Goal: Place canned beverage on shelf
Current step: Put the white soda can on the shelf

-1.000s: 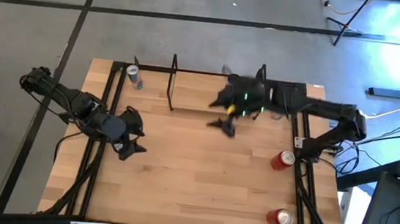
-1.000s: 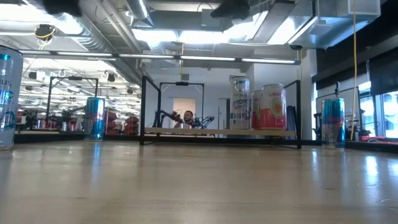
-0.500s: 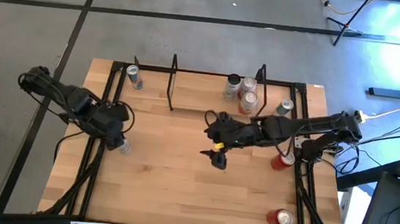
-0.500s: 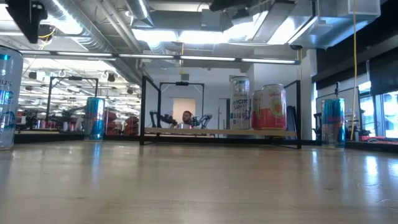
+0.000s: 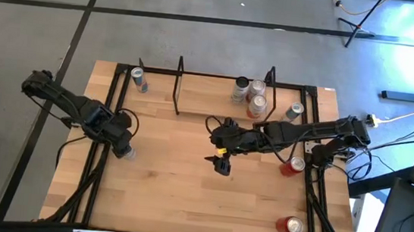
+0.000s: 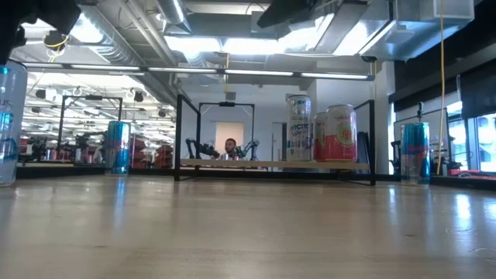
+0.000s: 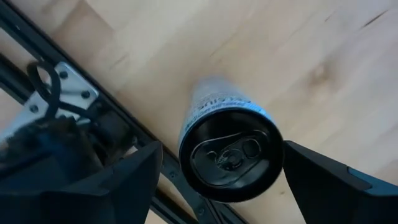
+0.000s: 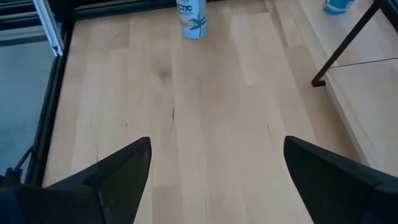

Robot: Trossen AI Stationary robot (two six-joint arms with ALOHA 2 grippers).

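Note:
A white-and-blue can stands upright on its base on the wooden table near the left rail; it also shows in the high view. My left gripper is open above it, pointing down, one finger on each side of the can's top; it also shows in the high view. My right gripper is open and empty over the middle of the table. The shelf, a narrow plank with black wire frames, lies at the far edge. A silver can and two red cans stand on its right end.
A blue can stands at the far left and another can right of the shelf. Two red cans stand by the right rail. Black rails run along the table's sides. The shelf's left part is bare.
My right gripper has drawn back from the cans on the shelf toward the table's near edge, to the middle of the table, still open. My left gripper has tipped down and gone a little toward the left edge, and now stands over the white-and-blue can.

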